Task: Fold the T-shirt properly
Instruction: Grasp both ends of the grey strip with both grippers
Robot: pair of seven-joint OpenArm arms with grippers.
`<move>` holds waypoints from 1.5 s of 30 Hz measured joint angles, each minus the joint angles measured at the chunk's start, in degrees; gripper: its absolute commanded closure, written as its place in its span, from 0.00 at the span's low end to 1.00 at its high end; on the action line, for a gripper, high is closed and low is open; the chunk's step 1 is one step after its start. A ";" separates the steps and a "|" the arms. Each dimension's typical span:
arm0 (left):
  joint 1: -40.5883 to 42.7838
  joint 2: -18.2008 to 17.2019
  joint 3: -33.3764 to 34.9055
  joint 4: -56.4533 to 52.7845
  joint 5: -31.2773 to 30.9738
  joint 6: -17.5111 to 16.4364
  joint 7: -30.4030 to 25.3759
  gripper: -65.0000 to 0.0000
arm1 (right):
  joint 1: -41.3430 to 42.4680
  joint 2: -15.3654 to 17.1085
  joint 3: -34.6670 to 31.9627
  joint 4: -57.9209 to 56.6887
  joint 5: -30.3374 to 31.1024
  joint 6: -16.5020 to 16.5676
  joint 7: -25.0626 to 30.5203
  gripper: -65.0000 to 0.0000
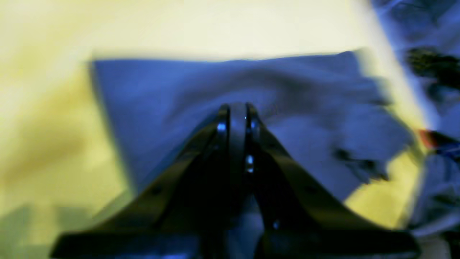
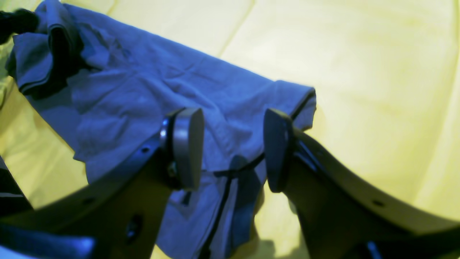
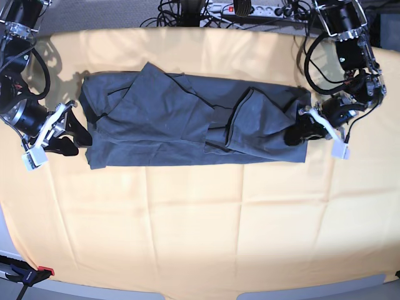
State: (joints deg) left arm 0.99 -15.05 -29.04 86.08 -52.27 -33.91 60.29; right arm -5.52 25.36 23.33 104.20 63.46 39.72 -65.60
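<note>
You had nothing to read here: no text, label, brand, number or sign could be made out on the shirt (image 3: 187, 125), the tabletop (image 3: 200, 225) or the dark device (image 3: 250, 9), and the left wrist view was too blurred for lettering.

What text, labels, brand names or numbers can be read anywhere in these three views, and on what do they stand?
No readable text in any view.
The dark slate-grey short-sleeved cotton T-shirt: no print or label shows.
The plain yellow-orange table cloth: no markings.
The dark device with a red tip at the near left corner: any lettering is too small to read.
Left wrist view: too blurred for any text to be made out.
</note>
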 measured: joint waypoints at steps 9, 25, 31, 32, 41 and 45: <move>0.11 -0.04 5.22 -0.02 5.75 1.97 -3.56 1.00 | -1.68 -0.81 0.07 -1.86 -5.95 -7.56 -0.44 0.33; 0.11 -1.95 5.95 -0.02 5.55 1.95 -3.28 1.00 | -1.88 -10.14 0.35 -18.84 -0.11 -5.05 2.23 0.33; 0.11 -1.97 5.95 -0.02 5.35 1.97 -3.26 1.00 | -1.57 -11.69 0.57 -21.35 4.81 -0.07 -0.92 0.33; 0.11 -1.97 5.95 -0.02 5.29 1.97 -3.26 1.00 | -1.55 -12.66 0.55 -21.35 5.95 0.33 -2.38 0.33; 0.11 -2.27 5.95 -0.02 4.26 1.97 -2.86 1.00 | 1.22 -13.51 0.09 -21.51 5.11 0.02 -5.60 1.00; 0.11 -3.26 5.95 -0.02 2.99 1.99 -2.29 1.00 | 3.56 -11.04 -0.09 -21.77 4.50 0.11 -6.29 1.00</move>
State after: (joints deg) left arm 1.10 -18.31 -23.09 86.06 -49.28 -31.92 58.00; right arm -1.96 14.33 23.24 82.43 67.96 39.83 -71.90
